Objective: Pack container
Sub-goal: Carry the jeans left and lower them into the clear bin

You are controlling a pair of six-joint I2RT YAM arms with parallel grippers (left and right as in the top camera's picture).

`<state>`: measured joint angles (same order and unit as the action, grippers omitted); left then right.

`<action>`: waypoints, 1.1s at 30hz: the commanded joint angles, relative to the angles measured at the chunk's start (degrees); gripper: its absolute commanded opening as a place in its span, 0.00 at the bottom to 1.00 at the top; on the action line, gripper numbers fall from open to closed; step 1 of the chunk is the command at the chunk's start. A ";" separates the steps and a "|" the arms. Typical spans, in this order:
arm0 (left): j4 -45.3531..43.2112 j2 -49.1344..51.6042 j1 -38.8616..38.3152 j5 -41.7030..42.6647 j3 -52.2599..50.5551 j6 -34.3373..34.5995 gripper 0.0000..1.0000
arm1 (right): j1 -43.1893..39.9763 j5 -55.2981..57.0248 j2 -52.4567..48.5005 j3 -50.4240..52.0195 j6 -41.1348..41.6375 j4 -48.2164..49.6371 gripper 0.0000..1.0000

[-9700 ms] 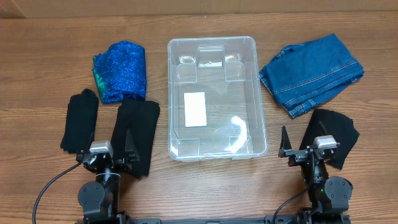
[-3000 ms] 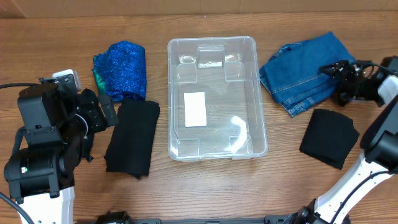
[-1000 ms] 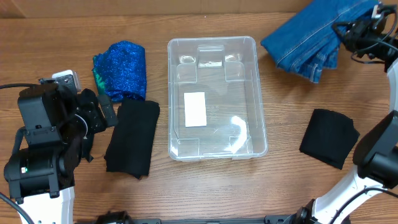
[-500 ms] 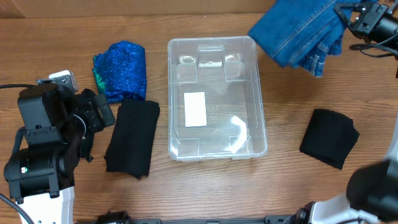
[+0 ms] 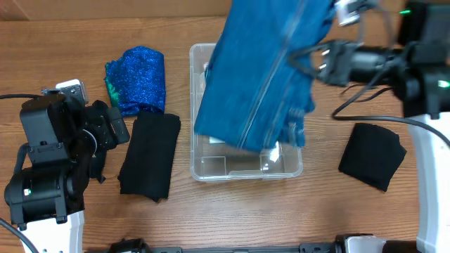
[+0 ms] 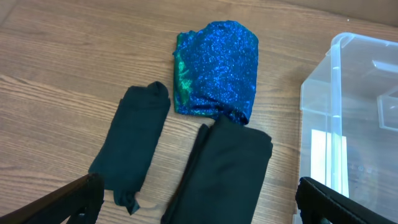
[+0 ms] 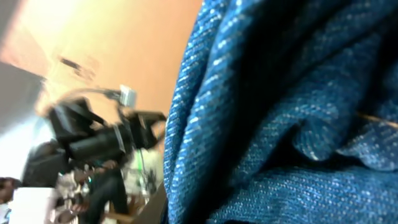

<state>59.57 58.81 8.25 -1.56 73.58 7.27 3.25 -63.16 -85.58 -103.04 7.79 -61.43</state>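
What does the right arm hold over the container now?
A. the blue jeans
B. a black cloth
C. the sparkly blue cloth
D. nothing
A: the blue jeans hang from the right arm's jaws above the container, while the sparkly blue cloth lies on the table.

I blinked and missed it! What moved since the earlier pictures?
The right claw grabbed the blue jeans off the table's right side and swung them up and left; they now hang over the container. The left claw rose from its rest spot and hangs open. The sparkly blue cloth, black cloths and container stayed put.
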 commanded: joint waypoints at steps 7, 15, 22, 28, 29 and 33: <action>-0.24 0.07 -0.02 -0.52 1.46 -1.07 1.00 | 6.78 10.40 -4.39 -1.81 -11.34 -6.97 0.04; -0.17 0.07 -0.02 -0.50 1.46 -1.09 1.00 | 12.22 10.64 -11.56 -1.16 -14.10 -7.21 0.04; 0.07 0.07 -0.02 -0.52 1.46 -1.09 1.00 | 13.05 10.88 -18.73 -1.16 -14.05 -3.96 0.04; 0.04 0.07 -0.02 -0.52 1.46 -1.07 1.00 | 13.05 10.84 -24.74 -1.14 -14.05 -3.34 0.04; 0.04 0.07 -0.02 -0.52 1.46 -1.09 1.00 | 13.05 10.86 -25.64 -1.14 -14.05 -3.34 0.04; 0.04 0.07 -0.02 -0.52 1.46 -1.07 1.00 | 13.05 14.08 -28.15 -1.14 -14.05 -2.91 0.04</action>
<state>59.64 58.81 8.25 -1.56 73.60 7.09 16.43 -46.09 -114.08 -102.74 -5.39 -65.39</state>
